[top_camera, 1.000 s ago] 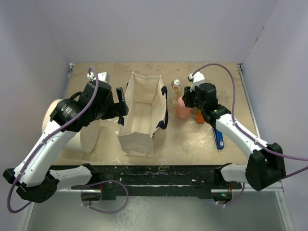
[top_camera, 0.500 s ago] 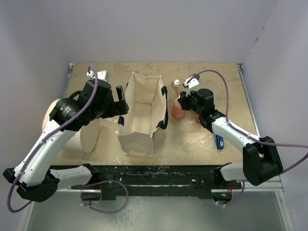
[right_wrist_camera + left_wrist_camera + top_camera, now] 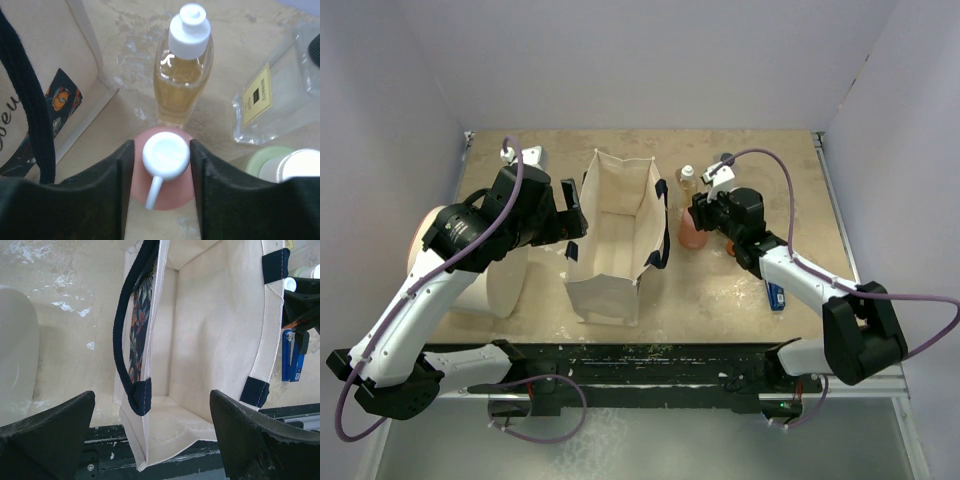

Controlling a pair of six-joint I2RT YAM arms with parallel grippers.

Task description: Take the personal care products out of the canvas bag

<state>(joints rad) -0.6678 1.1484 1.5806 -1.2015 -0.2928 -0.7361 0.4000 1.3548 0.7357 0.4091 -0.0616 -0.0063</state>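
Note:
The beige canvas bag [image 3: 615, 235] stands open at mid-table, and no bottle shows inside it in the left wrist view [image 3: 210, 330]. My left gripper [image 3: 573, 222] is open and hovers over the bag's left side and near end [image 3: 150, 440]. My right gripper [image 3: 703, 215] is opening around the pink pump bottle [image 3: 689, 233], with a finger on each side of its body [image 3: 165, 192]. Beyond the pink bottle stands the yellowish white-capped bottle [image 3: 184, 75]. The clear black-capped bottle [image 3: 265, 100] lies to the right. The olive-green bottle [image 3: 265, 162] is at the lower right. The orange-and-blue pump bottle is hidden under my right arm.
A large white cylinder [image 3: 480, 270] stands left of the bag under my left arm. A flat blue-and-black tool [image 3: 775, 293] lies right of the bag near the front edge. White walls enclose the table on three sides.
My right gripper has moved left toward the bag, and the pink bottle has shifted left with it. The orange bottle is now covered by the arm. The left arm has not moved.

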